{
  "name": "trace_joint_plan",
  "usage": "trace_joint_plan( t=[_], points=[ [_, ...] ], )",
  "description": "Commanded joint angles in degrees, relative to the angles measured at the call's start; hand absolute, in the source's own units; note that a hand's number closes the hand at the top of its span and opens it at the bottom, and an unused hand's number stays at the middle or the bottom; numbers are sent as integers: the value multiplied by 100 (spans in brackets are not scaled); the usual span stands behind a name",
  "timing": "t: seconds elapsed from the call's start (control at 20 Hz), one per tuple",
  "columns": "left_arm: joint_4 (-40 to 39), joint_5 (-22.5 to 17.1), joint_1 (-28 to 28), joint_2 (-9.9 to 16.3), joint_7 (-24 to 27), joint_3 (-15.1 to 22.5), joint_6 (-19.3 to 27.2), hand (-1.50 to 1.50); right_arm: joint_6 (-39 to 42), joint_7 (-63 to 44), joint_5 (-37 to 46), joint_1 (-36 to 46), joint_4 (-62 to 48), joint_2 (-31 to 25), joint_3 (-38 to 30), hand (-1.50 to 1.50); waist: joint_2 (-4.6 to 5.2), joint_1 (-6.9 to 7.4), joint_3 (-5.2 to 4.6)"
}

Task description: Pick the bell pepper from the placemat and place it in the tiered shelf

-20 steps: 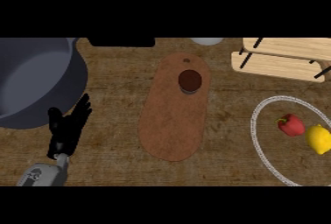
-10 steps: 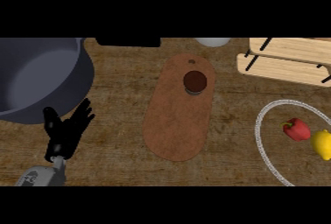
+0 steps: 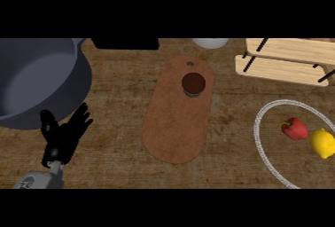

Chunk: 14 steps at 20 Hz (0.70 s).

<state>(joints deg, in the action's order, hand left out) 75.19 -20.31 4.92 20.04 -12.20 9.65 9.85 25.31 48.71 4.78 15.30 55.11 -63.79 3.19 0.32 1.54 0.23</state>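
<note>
Everything has slid leftward as the head swings right, the bell pepper (image 3: 294, 128) drifting inward while the left hand (image 3: 63, 135) rests with fingers relaxed (nothing reached for yet).

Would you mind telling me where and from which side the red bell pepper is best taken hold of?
Grip the bell pepper across its red body, coming from above and from its left. The lemon sits close on its right, while the left side is free. It lies inside the round placemat.
</note>
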Motion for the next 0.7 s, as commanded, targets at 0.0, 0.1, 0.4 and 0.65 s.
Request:
trace_joint_plan(
  t=[0.0, 0.1, 0.4, 0.65],
  points=[
    [-351, -146, 69, 104, 103, -289, -345, 0, 478, 650, 410, 115, -64, -18, 251, -150, -13, -97, -22],
    [48, 245, -249, -220, -2, 35, 131, 0, 305, -418, 151, -3, 733, 183, 94, -150, -44, -161, -26],
    [-389, 235, -160, -200, 283, -382, -285, 0, -374, -1335, 753, 108, 1036, 754, -9, -150, -31, -144, -26],
    [-594, 148, 165, -126, 48, -586, -500, 0, -524, -2344, 1123, -54, 1691, 1185, 199, -150, -28, -172, -28]
  ],
)
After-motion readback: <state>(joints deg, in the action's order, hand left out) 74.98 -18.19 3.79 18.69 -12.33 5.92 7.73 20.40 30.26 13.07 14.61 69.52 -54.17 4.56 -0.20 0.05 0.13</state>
